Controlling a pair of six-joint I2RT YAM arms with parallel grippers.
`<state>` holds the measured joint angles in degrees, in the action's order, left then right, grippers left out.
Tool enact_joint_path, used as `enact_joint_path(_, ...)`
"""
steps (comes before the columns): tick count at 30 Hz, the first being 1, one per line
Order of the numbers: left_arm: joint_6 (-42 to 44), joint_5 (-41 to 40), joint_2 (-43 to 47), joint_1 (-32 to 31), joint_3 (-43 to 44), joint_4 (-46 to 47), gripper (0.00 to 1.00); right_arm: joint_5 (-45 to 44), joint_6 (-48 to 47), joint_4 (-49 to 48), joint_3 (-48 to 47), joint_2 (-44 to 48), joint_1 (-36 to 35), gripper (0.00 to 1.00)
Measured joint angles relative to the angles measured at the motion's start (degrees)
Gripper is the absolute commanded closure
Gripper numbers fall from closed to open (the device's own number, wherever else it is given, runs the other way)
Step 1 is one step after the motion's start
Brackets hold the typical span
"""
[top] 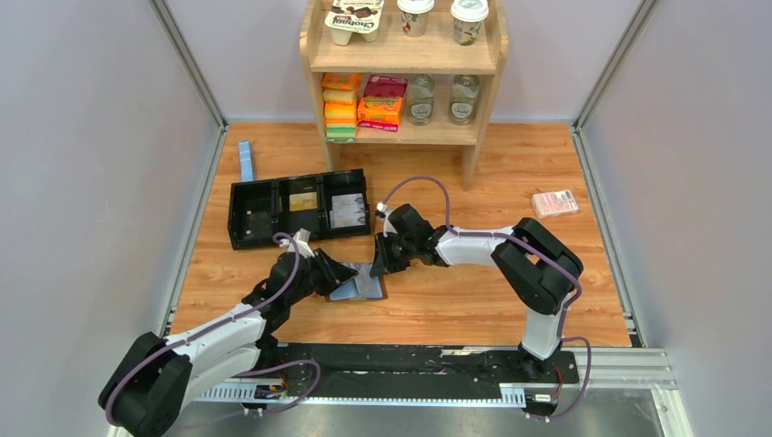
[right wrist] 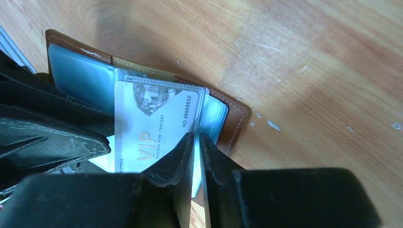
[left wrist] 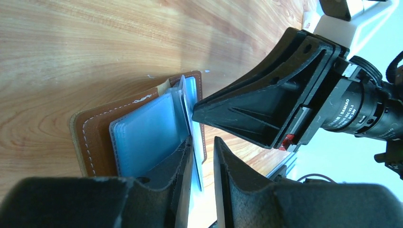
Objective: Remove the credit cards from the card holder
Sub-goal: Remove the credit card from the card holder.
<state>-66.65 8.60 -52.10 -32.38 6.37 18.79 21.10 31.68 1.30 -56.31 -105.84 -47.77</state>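
On the counter: the card holder lay open, grey-blue pockets facing up inside brown edging, just in front of the black tray.
Holder's pockets: one clear pocket leaf stood up off the blue lining, while the stitched brown edge lay flat on the wood.
Credit card: pale silver, printed VIP with a diamond picture, sitting inside the raised clear leaf and not yet out of the holder.
Right gripper: fingers clenched on the outer edge of that clear leaf with only a sliver of gap between them. Whether they also caught the card's end I could not tell.
Left gripper: fingers parted by a narrow gap, one on each side of the leaf's thin upright edge, which lay against one finger and was not clearly pinched.
Tips together: both grippers met over the holder from opposite sides, close to each other, the right one's tip touching the leaf.
Tray: long and compartmented, with flat cards lying in its right-hand compartment.
Blue strip: on the wood beyond the tray's left end.
Pink-red packet: at the far right of the counter, well apart from the holder.
Wooden shelf: at the back, carrying cups, bottles and boxed snacks.
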Motion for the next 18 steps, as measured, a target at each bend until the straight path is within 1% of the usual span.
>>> enact_joint_path(5,0.1,0.2,0.2,0.0,0.0,0.3,0.77,0.0,0.0,-0.1,0.0,-0.2,0.1,0.83)
enact_joint_path(13,0.1,1.3,-4.2,0.2,0.0,4.0,0.78,0.0,0.0,-0.1,0.0,-0.3,0.3,0.83)
enact_joint_path(17,0.2,1.4,-6.5,0.3,0.0,4.9,0.84,0.0,0.0,0.0,0.0,-0.3,0.6,0.83)
enact_joint_path(18,0.2,1.4,-6.6,0.3,0.0,4.7,0.88,0.0,0.0,0.0,0.0,-0.3,0.6,0.83)
